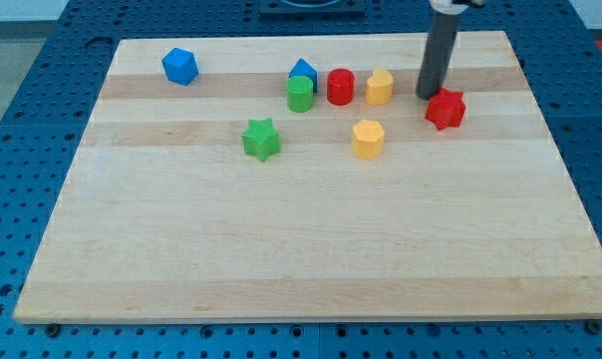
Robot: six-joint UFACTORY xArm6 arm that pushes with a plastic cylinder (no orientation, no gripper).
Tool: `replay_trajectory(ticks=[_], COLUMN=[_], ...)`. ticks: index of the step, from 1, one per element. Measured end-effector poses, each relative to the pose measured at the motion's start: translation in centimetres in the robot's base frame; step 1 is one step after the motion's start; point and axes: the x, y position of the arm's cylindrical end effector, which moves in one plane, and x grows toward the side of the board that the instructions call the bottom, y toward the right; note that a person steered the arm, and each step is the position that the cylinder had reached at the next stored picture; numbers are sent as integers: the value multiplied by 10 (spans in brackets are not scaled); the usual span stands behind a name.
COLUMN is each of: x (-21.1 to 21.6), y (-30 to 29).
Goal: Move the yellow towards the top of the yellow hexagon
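Observation:
A yellow hexagon (368, 139) lies right of the board's middle in the upper half. A second yellow block (380, 87), shape unclear, stands above it and slightly to the right, next to a red cylinder (341, 87). My tip (428, 96) rests on the board right of that yellow block, about a block's width away, and just above-left of a red star (446, 110), close to it or touching.
A green cylinder (300, 94) sits against a blue block (303, 72) left of the red cylinder. A green star (262, 139) lies left of the hexagon. A blue block (179, 66) is at the upper left. The wooden board (301, 259) sits on a blue pegboard table.

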Motion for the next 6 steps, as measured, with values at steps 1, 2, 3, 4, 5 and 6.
replay_trajectory(ticks=[1, 2, 3, 4, 5, 6], x=[-24, -39, -43, -43, -37, -27], y=[13, 0, -23, -42, -53, -63])
